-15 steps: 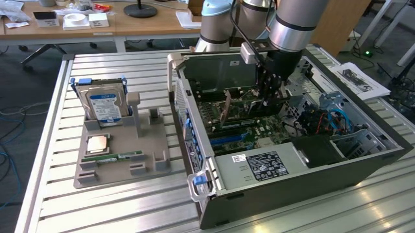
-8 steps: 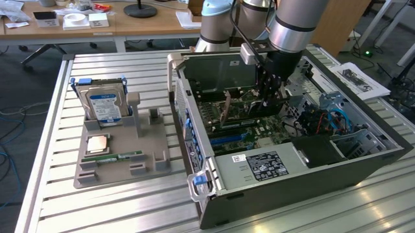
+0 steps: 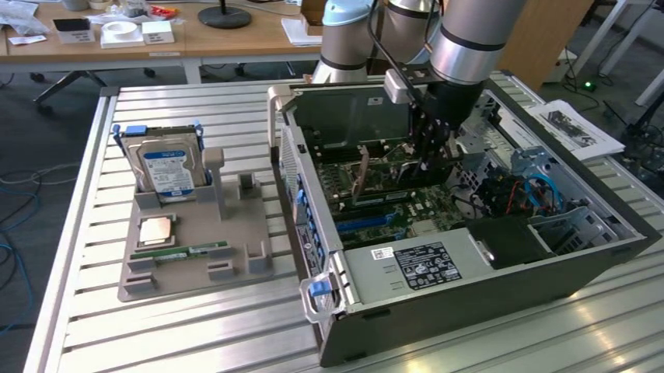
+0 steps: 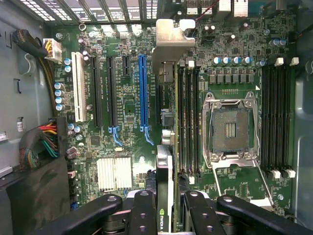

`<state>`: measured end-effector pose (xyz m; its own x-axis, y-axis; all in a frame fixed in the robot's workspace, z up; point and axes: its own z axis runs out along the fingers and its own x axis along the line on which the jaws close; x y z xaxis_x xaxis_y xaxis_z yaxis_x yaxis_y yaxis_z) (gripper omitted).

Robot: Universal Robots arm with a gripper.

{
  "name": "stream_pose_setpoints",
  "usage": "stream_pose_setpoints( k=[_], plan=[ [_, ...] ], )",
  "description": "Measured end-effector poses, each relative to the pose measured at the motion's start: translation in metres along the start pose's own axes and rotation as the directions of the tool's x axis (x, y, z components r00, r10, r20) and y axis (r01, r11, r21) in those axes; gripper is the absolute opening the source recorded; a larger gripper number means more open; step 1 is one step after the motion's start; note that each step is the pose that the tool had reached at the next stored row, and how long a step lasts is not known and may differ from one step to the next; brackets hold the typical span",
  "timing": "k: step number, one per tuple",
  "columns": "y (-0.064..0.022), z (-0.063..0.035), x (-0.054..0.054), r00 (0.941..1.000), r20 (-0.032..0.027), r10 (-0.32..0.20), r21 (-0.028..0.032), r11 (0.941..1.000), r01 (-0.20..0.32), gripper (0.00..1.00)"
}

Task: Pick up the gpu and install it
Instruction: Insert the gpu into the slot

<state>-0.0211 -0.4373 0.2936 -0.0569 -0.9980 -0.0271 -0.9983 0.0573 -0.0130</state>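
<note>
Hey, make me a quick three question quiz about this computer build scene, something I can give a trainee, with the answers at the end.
1. True or false: the CPU socket on the motherboard is empty.
2. What do the fingers grip? A) a fan B) the gpu C) a screwdriver
3. In the exterior view, what stands upright in the grey holder outside the case?
Key: 1 true; 2 B; 3 the hard drive.
</note>
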Motion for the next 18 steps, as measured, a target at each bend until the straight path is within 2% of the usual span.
stream_pose_setpoints(
  k=[3, 9, 18],
  plan=[
    [0.0022, 0.0001, 0.0, 1.0, 0.0002, 0.0, 0.0002, 1.0, 0.0, 0.27],
    [0.0123, -0.0001, 0.001, 1.0, 0.0002, 0.0, 0.0029, 1.0, 0.0, 0.27],
    [0.0117, -0.0004, 0.012, 1.0, 0.0003, 0.0, 0.0028, 1.0, 0.0, 0.27]
  ],
)
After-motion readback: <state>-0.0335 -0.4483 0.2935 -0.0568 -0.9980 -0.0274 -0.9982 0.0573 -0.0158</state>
